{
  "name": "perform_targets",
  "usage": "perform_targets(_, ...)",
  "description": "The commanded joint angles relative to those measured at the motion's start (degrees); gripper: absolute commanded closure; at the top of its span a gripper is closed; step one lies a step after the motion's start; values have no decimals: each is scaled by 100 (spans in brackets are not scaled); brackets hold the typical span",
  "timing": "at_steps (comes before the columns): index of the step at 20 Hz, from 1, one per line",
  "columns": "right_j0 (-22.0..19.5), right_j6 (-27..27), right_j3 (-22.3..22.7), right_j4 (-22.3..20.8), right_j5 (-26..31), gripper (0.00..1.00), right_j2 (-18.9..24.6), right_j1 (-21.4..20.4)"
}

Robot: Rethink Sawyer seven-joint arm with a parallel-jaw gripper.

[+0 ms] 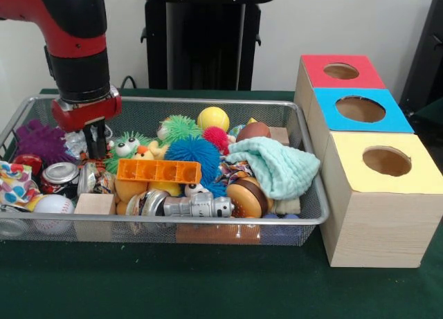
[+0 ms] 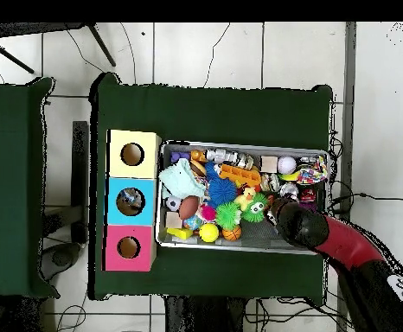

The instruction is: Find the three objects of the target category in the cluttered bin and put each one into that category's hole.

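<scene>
Hovering over the cluttered bin (image 1: 304, 219), toward its end farthest from the boxes (image 1: 370, 160): pincer (image 1: 95, 147), grip state indiscernible, toys lying boxward.

The gripper (image 1: 95, 143) reaches down into the toys of the wire basket (image 1: 311, 194), and its tips are hidden, so open or shut cannot be told. The red arm (image 1: 66, 35) is cut off by the top and left edges in the front view. The mint cloth (image 1: 277, 168) covers the toys under it, and from overhead something sits in the blue box's hole (image 2: 131, 201), too small to name.
</scene>
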Motion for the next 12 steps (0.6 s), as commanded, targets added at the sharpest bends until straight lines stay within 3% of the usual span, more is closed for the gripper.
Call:
perform_targets(1,156,1534,457,508,-288,100,1033,-222)
perform_targets(6,161,1600,476,764,-349,100,1164,-350)
perform_targets(12,82,1467,598,723,-463,100,1140,-336)
